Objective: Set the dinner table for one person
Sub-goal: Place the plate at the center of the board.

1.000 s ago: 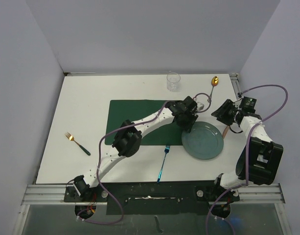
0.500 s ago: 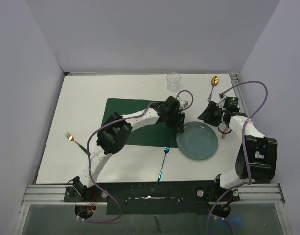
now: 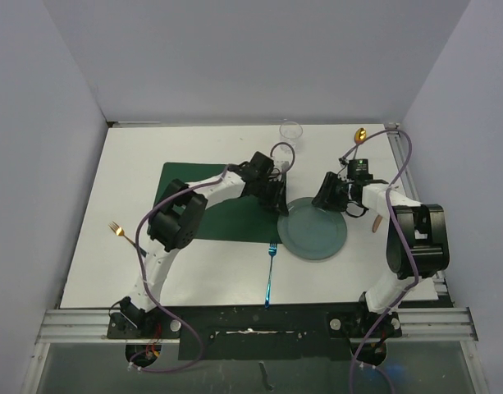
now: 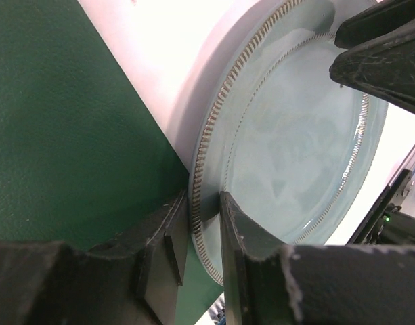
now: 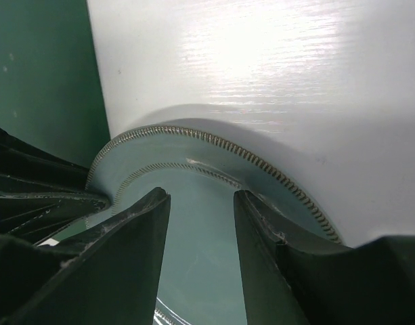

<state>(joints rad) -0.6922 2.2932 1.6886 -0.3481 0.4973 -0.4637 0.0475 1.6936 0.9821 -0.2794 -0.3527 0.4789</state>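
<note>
1. You are seeing a white matte worktop [image 3: 144,168] lying between grey walls [image 3: 251,57].
2. Your left gripper [image 4: 202,206] jaws are pinching the plate [image 3: 317,234] rim; right gripper [image 5: 200,196] jaws are standing apart over it.

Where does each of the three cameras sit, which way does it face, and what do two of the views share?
Top external: above and behind the arm bases, looking down on the white table, green placemat and plate; both arms show whole.
Left wrist: on the left arm, looking along its fingers; the left gripper pinches the plate's rim at the placemat's edge.
Right wrist: on the right arm, facing the plate; the right gripper frames it, fingers apart.
Shared: both wrist views show the plate, the placemat and the other gripper.
</note>
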